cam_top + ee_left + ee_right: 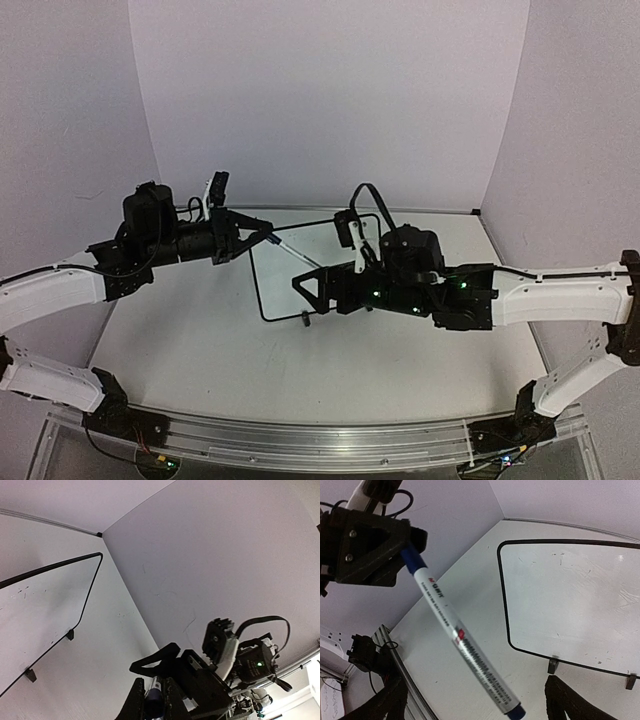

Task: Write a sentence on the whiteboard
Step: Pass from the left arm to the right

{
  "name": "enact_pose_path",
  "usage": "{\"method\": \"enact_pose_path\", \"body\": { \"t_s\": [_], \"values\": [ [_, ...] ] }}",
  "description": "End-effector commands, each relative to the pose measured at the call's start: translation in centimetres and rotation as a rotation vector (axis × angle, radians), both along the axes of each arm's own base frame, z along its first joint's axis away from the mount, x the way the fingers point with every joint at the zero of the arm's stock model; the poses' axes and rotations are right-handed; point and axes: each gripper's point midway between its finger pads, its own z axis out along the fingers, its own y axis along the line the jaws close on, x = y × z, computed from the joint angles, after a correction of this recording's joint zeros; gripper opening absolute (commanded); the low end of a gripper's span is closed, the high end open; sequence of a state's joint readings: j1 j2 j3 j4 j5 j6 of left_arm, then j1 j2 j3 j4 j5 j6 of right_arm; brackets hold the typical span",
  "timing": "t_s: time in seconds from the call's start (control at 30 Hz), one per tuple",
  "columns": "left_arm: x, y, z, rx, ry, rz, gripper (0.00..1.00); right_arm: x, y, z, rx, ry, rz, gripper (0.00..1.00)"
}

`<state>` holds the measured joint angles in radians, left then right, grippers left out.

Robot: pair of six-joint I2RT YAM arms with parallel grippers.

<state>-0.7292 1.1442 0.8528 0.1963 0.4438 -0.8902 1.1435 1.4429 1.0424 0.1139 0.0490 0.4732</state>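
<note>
**A:** Well, holding anything on the left?

**B:** Yes, left jaws shut hard on one blue end of the slim white plastic marker (460, 635), with the long barrel slanting away toward the right jaws.

**A:** And on the right?

**B:** Spread wide, gripping nothing. Straddling the marker's free blue end without visibly touching it.

**A:** Where to look for the small white rectangular whiteboard (285, 288) with the thin black frame?

**B:** Down on the worktop (180, 330), below and between both sets of jaws, just under the marker. Standing upright, not laid flat. Little black feet (552, 665) on the bottom edge.

**A:** Any blue sentence on it?

**B:** None to be seen, only faint smudges. Probably not begun.

**A:** Nearer arm for the writing?

**B:** Left, judging by the grip. Needs tipping the marker's long axis from across the board toward it. Cannot tell capped from bare at the free end, so worth checking first.
</note>
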Motion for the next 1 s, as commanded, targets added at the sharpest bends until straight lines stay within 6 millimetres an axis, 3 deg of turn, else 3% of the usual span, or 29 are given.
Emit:
{"method": "enact_pose_path", "body": {
  "t_s": [0.0, 0.23, 0.37, 0.47, 0.67, 0.97],
  "values": [
    [-1.2, 0.7, 4.5, -0.157, -0.092, -0.029, 0.0, 0.3, 0.2, 5.4, 0.3, 0.017, 0.042, 0.91],
    [-2.1, 1.2, 5.7, -0.218, -0.107, -0.043, 0.0, -0.2, 0.3, 8.5, 0.497, 0.007, 0.132, 0.84],
    [-2.3, 1.4, 6.0, -0.231, -0.115, -0.045, 0.0, -0.8, 1.2, 10.1, 0.572, 0.003, 0.196, 0.74],
    [-2.3, 1.5, 6.2, -0.233, -0.118, -0.044, 0.0, -1.0, 1.9, 10.3, 0.589, 0.011, 0.229, 0.7],
    [-2.1, 1.7, 5.7, -0.23, -0.11, -0.021, 0.0, -1.2, 3.0, 10.2, 0.621, 0.037, 0.269, 0.5],
    [-2.2, 1.5, 5.5, -0.23, -0.092, -0.039, 0.0, -1.1, 2.8, 10.6, 0.655, 0.028, 0.268, 0.53]
  ]
}}
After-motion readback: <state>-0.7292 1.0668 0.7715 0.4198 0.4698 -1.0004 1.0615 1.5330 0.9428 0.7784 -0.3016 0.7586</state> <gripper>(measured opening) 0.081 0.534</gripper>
